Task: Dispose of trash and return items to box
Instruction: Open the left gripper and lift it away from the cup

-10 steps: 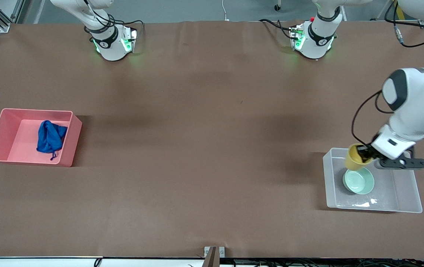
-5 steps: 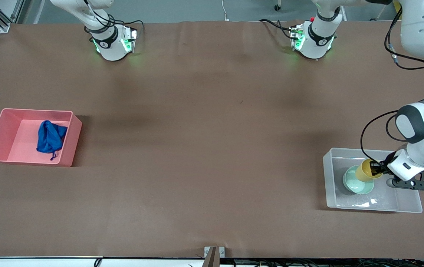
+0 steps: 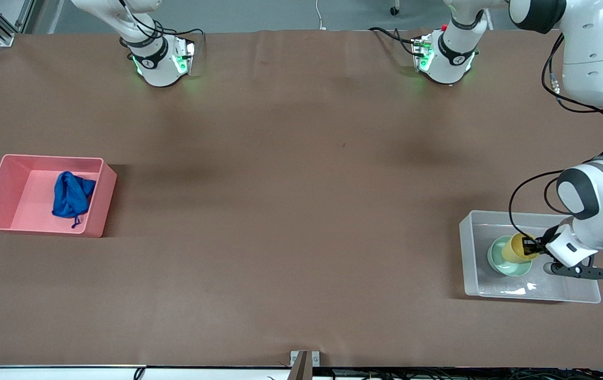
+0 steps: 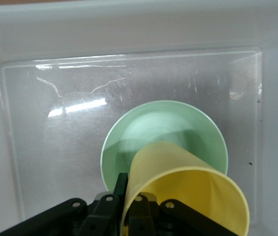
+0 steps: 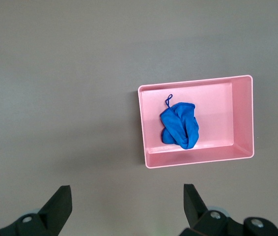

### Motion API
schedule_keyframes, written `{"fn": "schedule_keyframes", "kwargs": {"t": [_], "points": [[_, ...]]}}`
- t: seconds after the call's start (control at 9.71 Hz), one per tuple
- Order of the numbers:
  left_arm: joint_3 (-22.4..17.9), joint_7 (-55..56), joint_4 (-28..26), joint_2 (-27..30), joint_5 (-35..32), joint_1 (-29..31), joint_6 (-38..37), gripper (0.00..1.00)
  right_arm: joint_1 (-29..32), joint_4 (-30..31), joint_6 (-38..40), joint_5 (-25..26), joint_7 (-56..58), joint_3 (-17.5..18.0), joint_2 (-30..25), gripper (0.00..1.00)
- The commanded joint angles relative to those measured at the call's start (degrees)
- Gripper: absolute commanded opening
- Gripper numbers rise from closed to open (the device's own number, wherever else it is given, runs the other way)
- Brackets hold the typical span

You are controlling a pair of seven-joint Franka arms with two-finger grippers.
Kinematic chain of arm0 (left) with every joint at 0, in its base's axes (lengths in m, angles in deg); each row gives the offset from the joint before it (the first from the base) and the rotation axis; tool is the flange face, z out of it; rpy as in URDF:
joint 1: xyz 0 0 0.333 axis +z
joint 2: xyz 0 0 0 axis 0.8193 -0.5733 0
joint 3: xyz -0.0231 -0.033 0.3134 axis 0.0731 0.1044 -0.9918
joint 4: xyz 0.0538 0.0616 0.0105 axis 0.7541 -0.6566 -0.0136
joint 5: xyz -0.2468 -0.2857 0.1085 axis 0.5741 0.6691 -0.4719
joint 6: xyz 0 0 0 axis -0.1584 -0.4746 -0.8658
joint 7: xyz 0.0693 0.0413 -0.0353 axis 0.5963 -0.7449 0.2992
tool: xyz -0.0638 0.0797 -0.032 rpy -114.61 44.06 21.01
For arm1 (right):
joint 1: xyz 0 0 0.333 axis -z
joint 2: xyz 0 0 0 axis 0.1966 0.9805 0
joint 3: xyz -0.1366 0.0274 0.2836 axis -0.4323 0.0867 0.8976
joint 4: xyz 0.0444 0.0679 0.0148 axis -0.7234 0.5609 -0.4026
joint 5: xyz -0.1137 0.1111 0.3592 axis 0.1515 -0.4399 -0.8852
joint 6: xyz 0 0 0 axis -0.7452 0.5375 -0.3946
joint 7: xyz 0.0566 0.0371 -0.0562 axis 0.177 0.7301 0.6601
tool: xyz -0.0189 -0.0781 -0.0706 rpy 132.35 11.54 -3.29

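Yellow cup (image 3: 518, 247), tilted, clamped by left pincer (image 3: 531, 246) over bowl (image 3: 509, 256) in box (image 3: 575, 287); if released askew, likely toppling. Cloth (image 3: 72, 198) in pink bin (image 3: 98, 211). Right pincer (image 5: 124, 204) wide, waiting above.

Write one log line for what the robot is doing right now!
left gripper: shut on yellow cup, over green bowl in clear box | right gripper: open, waiting
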Motion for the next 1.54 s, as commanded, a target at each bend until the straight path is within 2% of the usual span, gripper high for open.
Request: {"fn": "schedule_keyframes", "kwargs": {"t": [0.0,0.1,0.21,0.31,0.62,0.82,1.03,1.24,1.44], "points": [[-0.4,-1.3,2.9,-4.0,2.0,0.1,-0.4,0.1,0.4,0.7,-0.3,-0.2,-0.7,0.4,-0.7,1.0],[-0.4,-1.2,3.0,-3.9,2.0,0.1,-0.4,0.39,0.4,0.7,-0.1,-0.2,-0.7,0.4,-0.7,1.0],[-0.4,-1.1,3.0,-3.0,2.1,0.2,-0.4,0.81,0.4,0.7,-0.1,-0.2,-0.7,0.4,-0.7,1.0],[-0.4,-0.8,3.0,-1.3,2.1,0.1,-0.4,1.0,0.5,0.7,-0.1,-0.2,-0.7,0.4,-0.7,1.0],[-0.3,-0.2,0.2,9.3,1.3,-0.2,-1.9,1.0,0.5,0.7,-0.2,-0.2,-0.7,0.4,-0.7,1.0],[0.8,3.1,-4.8,21.2,-1.0,-0.4,-9.7,1.0,0.5,0.7,-0.3,-0.2,-0.7,0.3,-0.7,1.0],[6.5,11.6,-7.2,32.7,-11.0,0.0,-20.4,1.0,0.5,0.7,-0.4,-0.2,-0.9,0.4,-0.7,1.0],[9.8,18.6,-8.7,41.2,-12.2,0.3,-27.6,1.0,0.4,0.7,-0.4,-0.2,-0.9,0.3,-0.7,1.0],[12.5,20.2,-8.0,45.0,-12.1,1.0,-33.2,1.0,0.4,0.7,-0.5,-0.2,-0.9,0.4,-0.7,1.0]]}}
